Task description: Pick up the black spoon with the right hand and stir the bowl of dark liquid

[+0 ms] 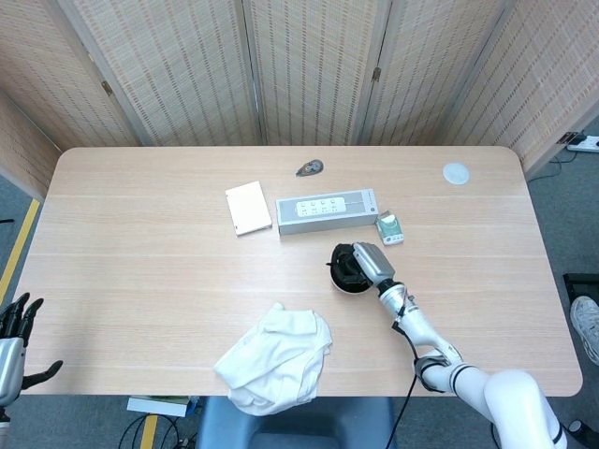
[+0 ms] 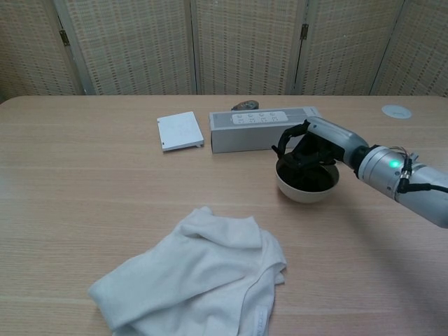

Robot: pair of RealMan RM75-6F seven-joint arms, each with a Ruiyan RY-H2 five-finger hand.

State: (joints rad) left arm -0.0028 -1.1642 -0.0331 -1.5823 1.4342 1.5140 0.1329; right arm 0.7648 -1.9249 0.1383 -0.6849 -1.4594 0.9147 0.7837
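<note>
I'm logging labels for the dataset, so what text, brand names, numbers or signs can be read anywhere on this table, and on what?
No text can be read in either view.
Grey box: rows of small marks on top, too small to read.
Small green-and-white packet: print too blurred to read.
White pad: no print visible.
White disc: no print visible.

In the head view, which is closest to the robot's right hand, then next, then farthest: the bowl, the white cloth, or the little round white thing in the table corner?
1. Bowl, right under the right hand.
2. White cloth, near the front edge, to the left.
3. Round white thing, at the far right corner.
</note>
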